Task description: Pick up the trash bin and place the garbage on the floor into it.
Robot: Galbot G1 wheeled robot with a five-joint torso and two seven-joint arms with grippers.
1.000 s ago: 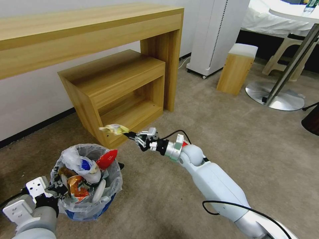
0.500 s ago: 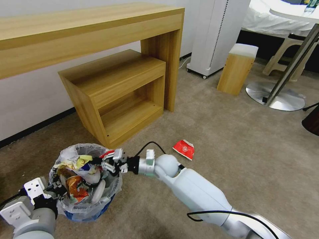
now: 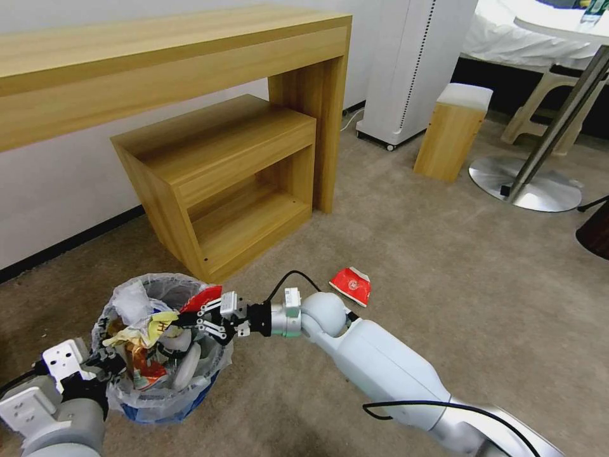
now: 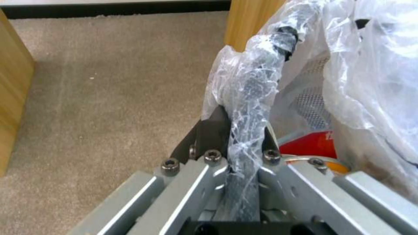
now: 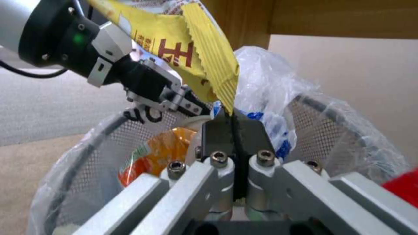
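Your right gripper (image 3: 184,319) is pinched tight on a crinkly yellow snack wrapper (image 3: 141,326), right above the small round blue trash bin with the whitish bag liner (image 3: 166,387). Your left gripper (image 4: 240,130) squeezes the bin's rim through the bag and holds it up. The bin looks very full, so the wrapper might slide off the pile and fall on the beige carpet floor (image 3: 406,254). A red paper cup (image 3: 351,285) lies there near your right arm

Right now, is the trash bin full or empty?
Nearly full: wrappers and other litter pile up to the rim of the trash bin.
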